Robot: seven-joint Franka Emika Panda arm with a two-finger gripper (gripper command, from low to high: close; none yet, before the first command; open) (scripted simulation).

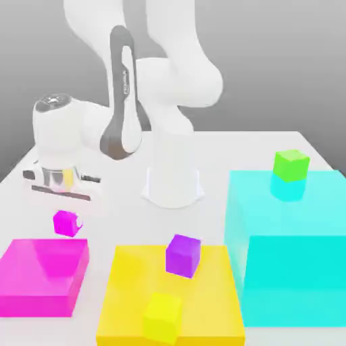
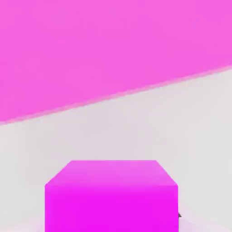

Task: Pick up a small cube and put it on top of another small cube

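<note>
The small cube, bright magenta, sits directly under my hand at the exterior view's left, just behind the flat magenta block. My gripper reaches down from the white hand and is shut on the small cube. In the hand view the same small cube looms close, with the white table beyond it. Another small cube, purple, rests on the flat yellow block to the exterior view's right of my gripper.
A large flat magenta block lies just in front of the gripper. A small yellow cube sits on the yellow block's front. A tall cyan block with a small green cube stands at the right. The arm's white base is behind.
</note>
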